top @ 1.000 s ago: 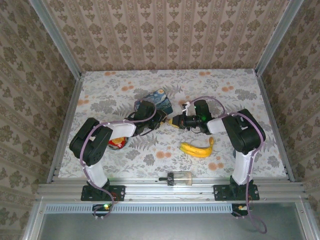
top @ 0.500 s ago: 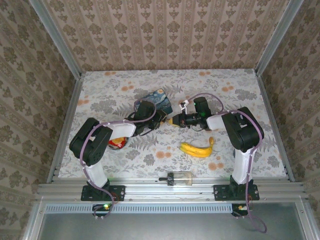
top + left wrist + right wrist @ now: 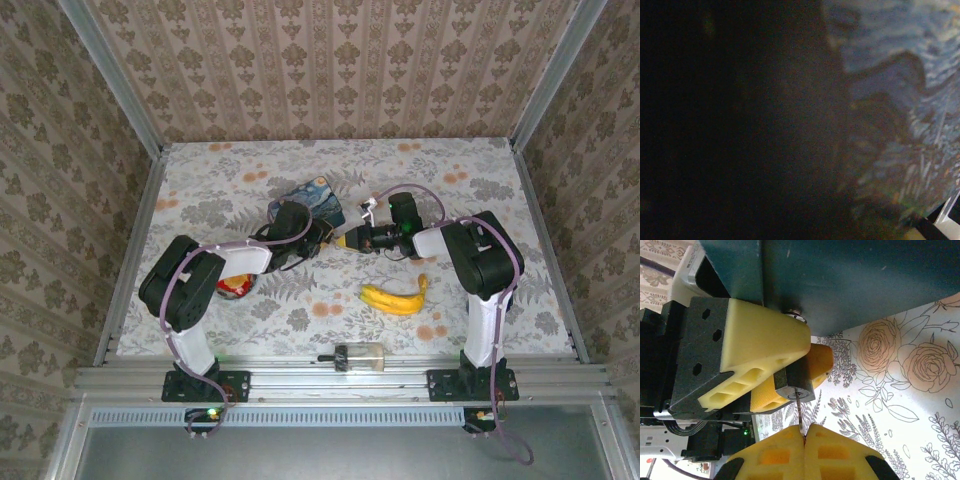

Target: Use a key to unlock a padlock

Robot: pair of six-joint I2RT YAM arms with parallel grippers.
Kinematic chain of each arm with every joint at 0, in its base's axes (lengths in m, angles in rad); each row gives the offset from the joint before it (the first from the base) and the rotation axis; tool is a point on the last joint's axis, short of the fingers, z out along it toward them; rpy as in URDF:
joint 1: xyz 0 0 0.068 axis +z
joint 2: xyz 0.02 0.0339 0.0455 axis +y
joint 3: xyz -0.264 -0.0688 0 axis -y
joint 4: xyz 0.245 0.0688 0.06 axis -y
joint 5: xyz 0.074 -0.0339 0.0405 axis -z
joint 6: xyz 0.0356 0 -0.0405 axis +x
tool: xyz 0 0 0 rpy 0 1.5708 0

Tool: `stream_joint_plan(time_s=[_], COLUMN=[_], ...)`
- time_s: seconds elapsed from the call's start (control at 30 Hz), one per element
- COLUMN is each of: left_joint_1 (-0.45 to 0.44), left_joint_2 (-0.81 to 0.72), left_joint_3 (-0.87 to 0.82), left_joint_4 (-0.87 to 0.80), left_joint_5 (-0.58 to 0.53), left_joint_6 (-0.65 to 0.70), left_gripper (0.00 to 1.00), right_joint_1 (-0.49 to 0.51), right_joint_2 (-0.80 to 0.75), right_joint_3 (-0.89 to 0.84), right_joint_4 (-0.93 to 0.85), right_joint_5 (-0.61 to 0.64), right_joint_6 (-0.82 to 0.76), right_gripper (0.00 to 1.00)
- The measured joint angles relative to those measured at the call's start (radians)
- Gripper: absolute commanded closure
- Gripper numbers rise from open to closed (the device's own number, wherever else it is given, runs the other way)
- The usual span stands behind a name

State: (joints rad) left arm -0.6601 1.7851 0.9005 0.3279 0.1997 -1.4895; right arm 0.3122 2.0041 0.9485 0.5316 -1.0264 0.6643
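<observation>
The small dark padlock sits clamped between the yellow fingers of my left gripper, keyhole end facing the right wrist camera. My right gripper is shut on a thin metal key, and the key's blade reaches up into the keyhole. From above, the two grippers meet tip to tip mid-table, left gripper and right gripper; the padlock itself is too small to make out there. The left wrist view is dark and blurred.
A blue painted tin box lies just behind the left gripper, and its blurred lid is close in the left wrist view. A banana lies in front of the right arm. A clear cylinder with black cap rests at the near edge.
The right wrist has shifted slightly toward the back of the table while its fingertips stay at the padlock. The left arm has not moved.
</observation>
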Motion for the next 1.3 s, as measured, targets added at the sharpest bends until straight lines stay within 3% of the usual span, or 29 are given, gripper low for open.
stream_joint_plan(time_s=[0.3, 0.5, 1.3], left_joint_1=[0.0, 0.001, 0.012], left_joint_2=[0.0, 0.0, 0.0], left_joint_3=[0.001, 0.005, 0.005], left_joint_4=[0.002, 0.019, 0.025], left_joint_5=[0.001, -0.021, -0.061], left_joint_6=[-0.003, -0.024, -0.045], left_gripper=[1.0, 1.0, 1.0], right_joint_1=[0.001, -0.003, -0.024], right_joint_2=[0.0, 0.006, 0.1], right_joint_3=[0.009, 0.086, 0.218], right_joint_4=[-0.015, -0.134, -0.221], right_joint_5=[0.013, 0.008, -0.094], right_joint_6=[-0.103, -0.145, -0.08], right_gripper=[1.0, 1.0, 1.0])
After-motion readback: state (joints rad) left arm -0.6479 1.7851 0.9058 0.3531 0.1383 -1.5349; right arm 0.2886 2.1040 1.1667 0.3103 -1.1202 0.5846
